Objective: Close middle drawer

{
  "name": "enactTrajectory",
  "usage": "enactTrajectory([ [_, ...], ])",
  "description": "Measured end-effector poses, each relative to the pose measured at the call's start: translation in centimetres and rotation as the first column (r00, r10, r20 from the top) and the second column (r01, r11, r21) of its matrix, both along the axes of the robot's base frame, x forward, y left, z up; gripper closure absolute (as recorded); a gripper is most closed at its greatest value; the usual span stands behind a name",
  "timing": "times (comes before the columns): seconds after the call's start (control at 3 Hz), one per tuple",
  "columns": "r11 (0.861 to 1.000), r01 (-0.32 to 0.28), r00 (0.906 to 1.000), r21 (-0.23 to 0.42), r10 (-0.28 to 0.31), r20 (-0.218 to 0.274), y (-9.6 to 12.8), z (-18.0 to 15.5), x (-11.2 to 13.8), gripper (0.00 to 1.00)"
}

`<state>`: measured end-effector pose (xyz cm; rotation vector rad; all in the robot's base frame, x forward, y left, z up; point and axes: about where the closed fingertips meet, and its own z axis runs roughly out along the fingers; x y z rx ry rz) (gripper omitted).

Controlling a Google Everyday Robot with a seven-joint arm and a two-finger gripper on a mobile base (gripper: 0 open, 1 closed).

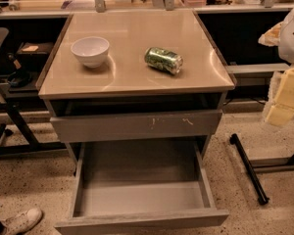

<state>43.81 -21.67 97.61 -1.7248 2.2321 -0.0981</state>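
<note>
A speckled pale stone floor [245, 131] lies around a glossy beige worktop [137, 77] that reflects warm light. Dark benches [255, 68] on black metal legs [248, 168] stand behind and to both sides. The hand [284, 99] hangs at the right edge, apart from the worktop.

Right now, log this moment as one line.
middle drawer: pulled open | gripper: at right edge, apart from drawer | push: not yet begun

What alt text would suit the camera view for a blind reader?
A wide, shallow grey middle drawer stands pulled far out of a beige-topped cabinet, showing its grey interior. On top sit a white round bowl and a green metal can lying on its side. The robot's pale yellowish gripper hangs at the right edge, away from the drawer.
</note>
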Motion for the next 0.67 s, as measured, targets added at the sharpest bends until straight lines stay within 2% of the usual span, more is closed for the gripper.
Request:
enactTrajectory([
  [0.33, 1.000, 0.000, 1.0000, 0.000, 0.000, 0.000, 0.00, 0.00, 0.00, 0.00],
  [0.67, 1.000, 0.000, 1.0000, 0.000, 0.000, 0.000, 0.00, 0.00, 0.00, 0.18],
])
